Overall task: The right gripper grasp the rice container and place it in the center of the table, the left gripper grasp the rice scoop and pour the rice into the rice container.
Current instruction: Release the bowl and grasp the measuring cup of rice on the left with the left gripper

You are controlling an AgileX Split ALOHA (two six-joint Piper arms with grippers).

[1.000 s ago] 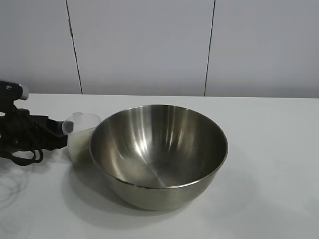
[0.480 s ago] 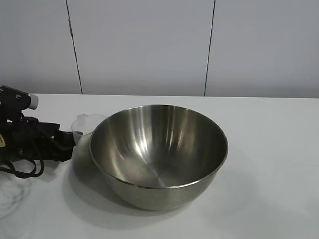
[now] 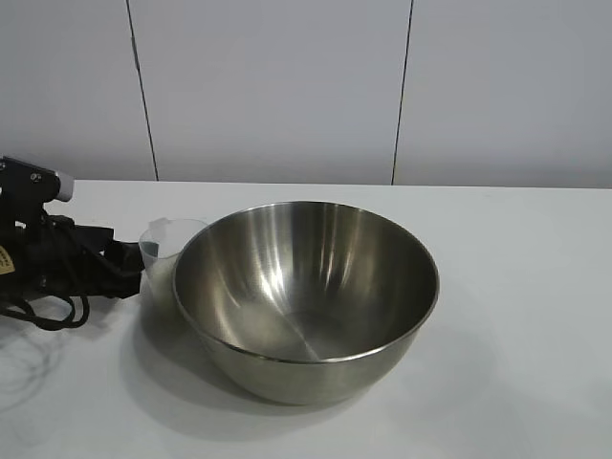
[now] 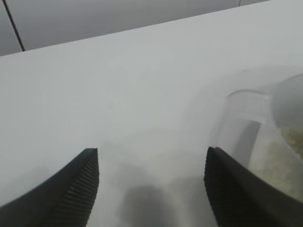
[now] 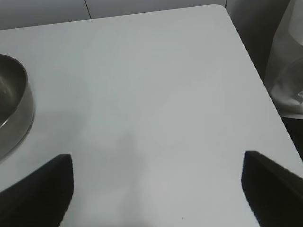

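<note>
The exterior view shows the large round shiny stainless-steel bowl [image 3: 306, 296] standing at the centre of the frame on the plain white surface [image 3: 516, 287], its inside holding no visible grains. The small clear plastic measuring cup [image 3: 164, 251] stands upright at centre left, just beside the bowl's rim and partly hidden behind it. Only the left wrist view shows the off-white rice grains [image 4: 277, 163] heaped inside that cup, at the right edge of the frame. The black left gripper [image 3: 134, 271], on its arm with looping black cable, reaches in from the left edge; its tips meet the cup's near side, though whether it grips the cup cannot be told, since one ribbed finger overlaps the cup wall and the other stands well apart over bare surface. The right gripper [image 5: 158, 184] appears only in its own wrist view, fingers spread wide over bare surface, holding nothing, the bowl's side at the left edge.
</note>
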